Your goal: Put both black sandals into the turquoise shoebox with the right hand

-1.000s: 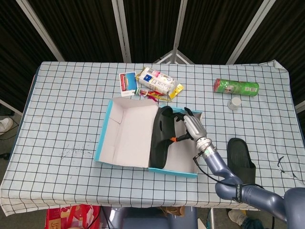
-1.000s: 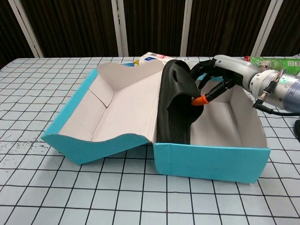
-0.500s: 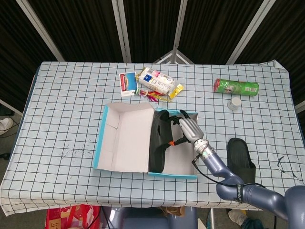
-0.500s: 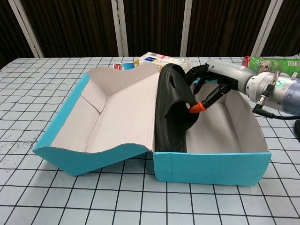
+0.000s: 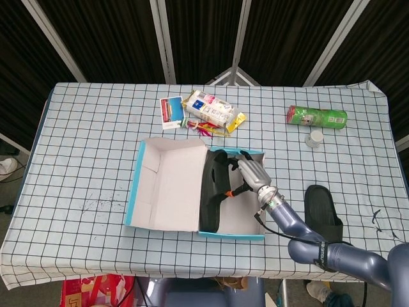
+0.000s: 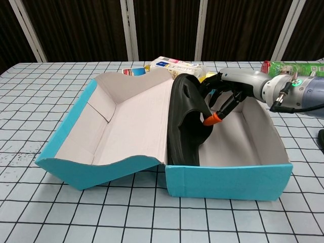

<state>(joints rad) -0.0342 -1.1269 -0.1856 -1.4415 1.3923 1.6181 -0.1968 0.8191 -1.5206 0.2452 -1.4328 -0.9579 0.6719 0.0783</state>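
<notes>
The turquoise shoebox (image 5: 167, 226) (image 6: 228, 178) lies open mid-table, its lid (image 5: 165, 185) (image 6: 121, 126) folded out to the left. One black sandal (image 5: 212, 192) (image 6: 186, 124) stands on its side inside the box against the left wall. My right hand (image 5: 250, 174) (image 6: 225, 91) reaches into the box and grips this sandal by its strap. The second black sandal (image 5: 322, 210) lies flat on the table to the right of the box; in the chest view only its edge (image 6: 321, 139) shows. My left hand is out of both views.
Behind the box lie a white snack pack (image 5: 208, 109) (image 6: 174, 65), a small card (image 5: 170, 109) and some wrappers (image 5: 206, 127). A green can (image 5: 317, 116) (image 6: 291, 68) lies on its side at the back right beside a white cap (image 5: 314, 138).
My right hand has pushed the sandal left and lower into the box. The box and its lid shifted slightly left and settled flatter.
</notes>
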